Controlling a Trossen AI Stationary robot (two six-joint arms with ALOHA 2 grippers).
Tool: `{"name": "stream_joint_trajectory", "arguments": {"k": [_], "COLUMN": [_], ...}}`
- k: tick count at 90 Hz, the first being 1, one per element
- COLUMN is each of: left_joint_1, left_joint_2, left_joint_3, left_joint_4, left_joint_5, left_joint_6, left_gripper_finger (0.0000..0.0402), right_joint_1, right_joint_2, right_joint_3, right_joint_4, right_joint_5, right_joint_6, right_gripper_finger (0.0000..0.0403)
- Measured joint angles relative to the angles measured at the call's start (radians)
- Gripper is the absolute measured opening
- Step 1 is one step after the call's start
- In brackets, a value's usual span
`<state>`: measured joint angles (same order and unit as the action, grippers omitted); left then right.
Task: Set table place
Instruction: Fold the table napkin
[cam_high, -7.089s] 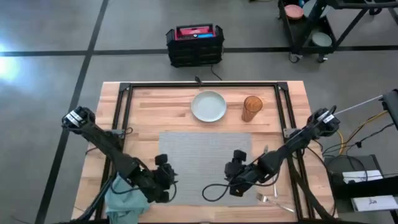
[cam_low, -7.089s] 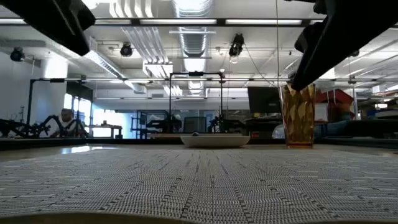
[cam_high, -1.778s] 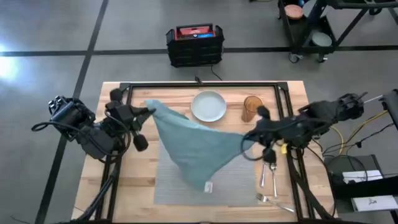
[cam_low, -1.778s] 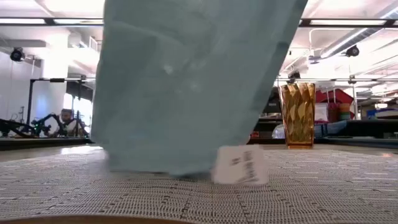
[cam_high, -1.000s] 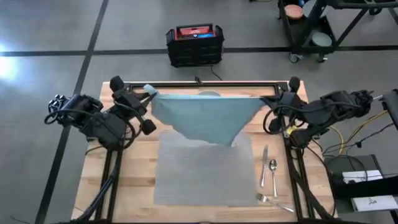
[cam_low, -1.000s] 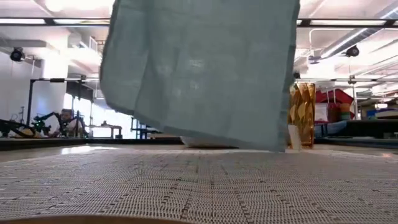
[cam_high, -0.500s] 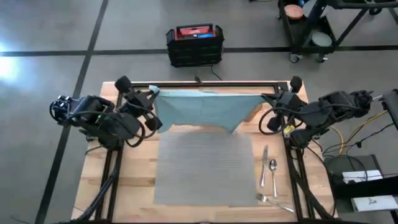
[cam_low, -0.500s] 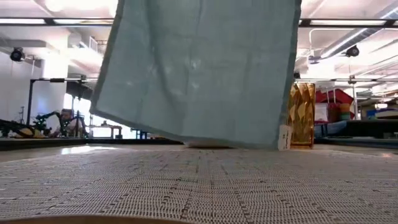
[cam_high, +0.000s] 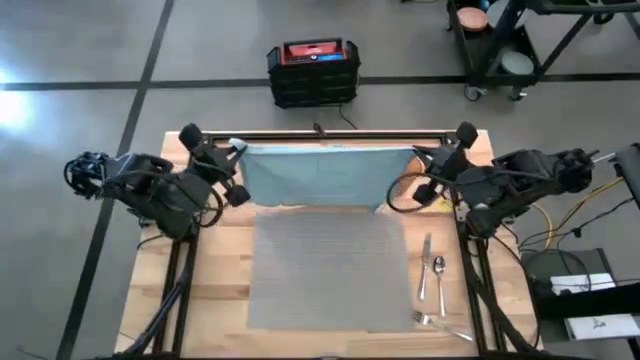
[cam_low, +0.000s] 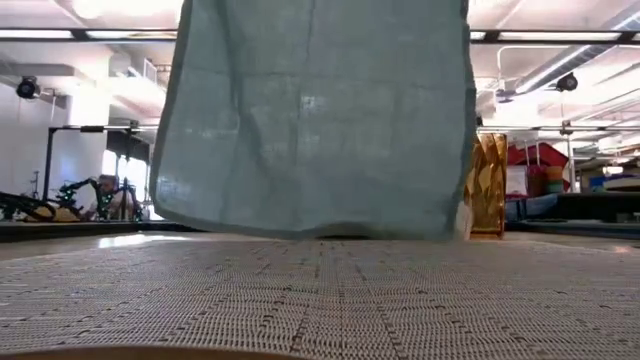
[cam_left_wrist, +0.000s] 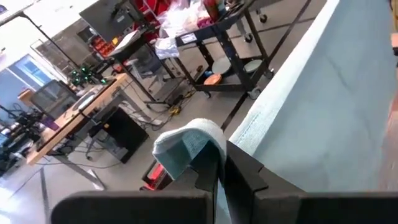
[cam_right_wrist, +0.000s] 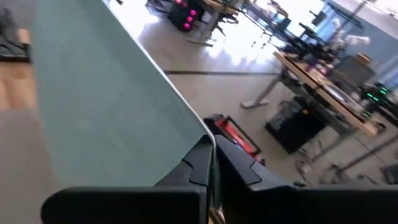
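Observation:
A teal-green napkin hangs spread out above the far half of the table, held up by both arms. My left gripper is shut on its upper left corner and my right gripper on its upper right corner. In the low view the napkin hangs as a flat sheet with its lower edge just above the tabletop. The grey woven placemat lies flat on the table's near half, nearer than the napkin, and fills the low view's foreground. My left gripper pinches the napkin's upper left corner between its two fingers, coming from the table's left. A small flap of cloth folds over the fingertips. The napkin hangs below, clear of the table, its top edge drawn taut toward the other arm. My right gripper pinches the napkin's upper right corner between its two fingers, coming from the table's right. The cloth runs away from the fingertips in a straight taut edge. The sheet hangs below that edge, clear of the table.
An amber glass stands at the far right, behind the napkin's right edge. Cutlery lies on the wood right of the placemat, with a fork nearer. A black frame rail runs along the far edge.
The napkin's lower part has swung from over the placemat toward the table's far edge. Its lower edge, slanted a second ago, now hangs nearly level. Both grippers have stayed shut on the top corners and high above the far edge.

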<state>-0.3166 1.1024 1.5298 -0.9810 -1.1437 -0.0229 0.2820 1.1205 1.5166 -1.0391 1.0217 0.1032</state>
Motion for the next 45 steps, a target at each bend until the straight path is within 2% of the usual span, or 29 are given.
{"name": "stream_joint_trajectory", "arguments": {"k": [9,17,25,32,45], "left_joint_1": [0.061,0.134,0.181,0.183,0.127], "left_joint_2": [-0.021,-0.025,-0.025,-0.027,-0.032], "left_joint_3": [-0.057,-0.092,-0.096,-0.092,-0.090], "left_joint_4": [0.108,0.192,0.231,0.239,0.205], "left_joint_5": [0.019,0.094,0.180,0.222,0.239], "left_joint_6": [0.103,0.185,0.198,0.198,0.150], "left_gripper_finger": [0.0000,0.0000,0.0000,0.0000,0.0000], "right_joint_1": [-0.052,-0.092,-0.110,-0.106,-0.062], "right_joint_2": [0.038,0.065,0.074,0.073,0.065], "right_joint_3": [0.000,0.000,0.000,0.000,0.000], "right_joint_4": [0.005,0.017,0.028,0.026,0.019], "right_joint_5": [0.009,0.040,0.045,0.040,-0.054], "right_joint_6": [-0.039,-0.078,-0.103,-0.104,-0.062], "right_gripper_finger": [0.0000,0.0000,0.0000,0.0000,0.0000]}}
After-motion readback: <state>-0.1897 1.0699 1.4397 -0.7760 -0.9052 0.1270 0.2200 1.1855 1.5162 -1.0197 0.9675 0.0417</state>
